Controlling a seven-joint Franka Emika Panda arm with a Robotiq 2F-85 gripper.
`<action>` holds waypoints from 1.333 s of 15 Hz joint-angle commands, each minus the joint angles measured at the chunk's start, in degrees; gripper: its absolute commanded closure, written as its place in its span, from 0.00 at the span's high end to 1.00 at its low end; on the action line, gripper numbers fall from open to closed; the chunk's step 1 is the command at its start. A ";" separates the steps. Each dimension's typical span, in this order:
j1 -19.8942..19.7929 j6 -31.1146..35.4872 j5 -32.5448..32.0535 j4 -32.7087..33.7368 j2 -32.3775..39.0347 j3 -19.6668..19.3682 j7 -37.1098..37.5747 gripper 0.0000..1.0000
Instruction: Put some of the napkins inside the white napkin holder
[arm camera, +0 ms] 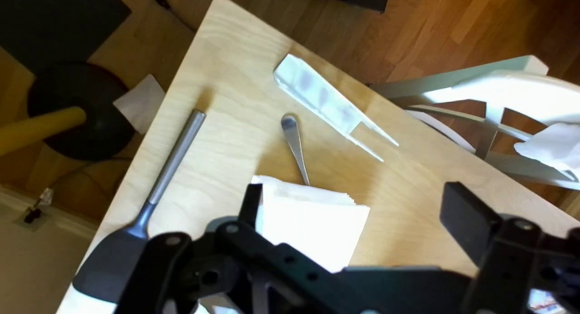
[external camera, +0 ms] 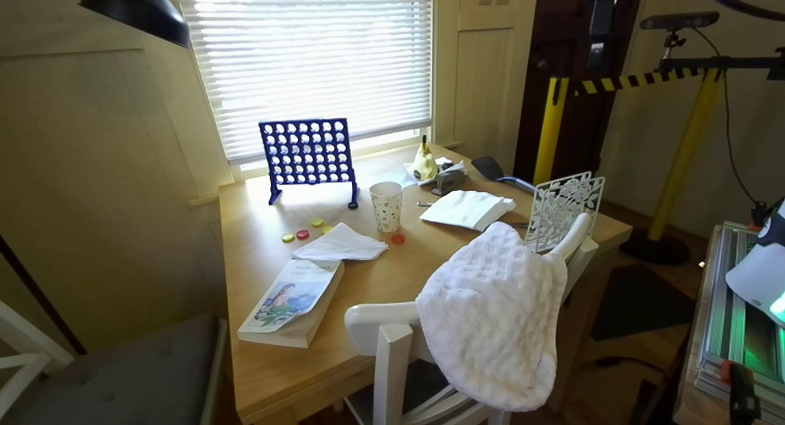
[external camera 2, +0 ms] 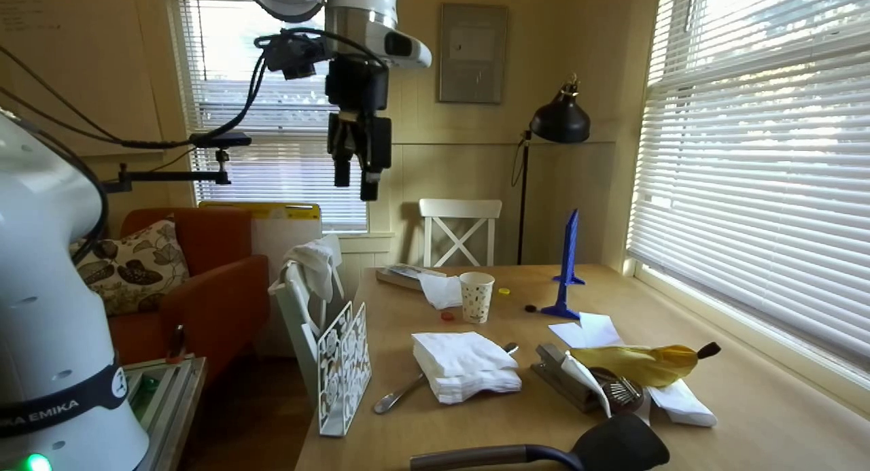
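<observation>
Wooden table (external camera: 380,284) beside window blinds (external camera: 319,63) bears white napkins (external camera: 464,209).

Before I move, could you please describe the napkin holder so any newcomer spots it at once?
On the wooden table, find the edge beside the towel-draped chair. The white napkin holder stands there, its upright openwork sides unlike the low stacked napkins.
</observation>
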 commanded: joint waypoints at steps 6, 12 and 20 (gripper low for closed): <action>2.04 11.04 21.01 5.80 23.17 -15.05 -35.14 1.00; -2.45 6.66 26.19 9.05 30.97 -11.13 -39.62 1.00; -8.44 5.58 37.32 14.96 41.20 -6.03 -37.91 1.00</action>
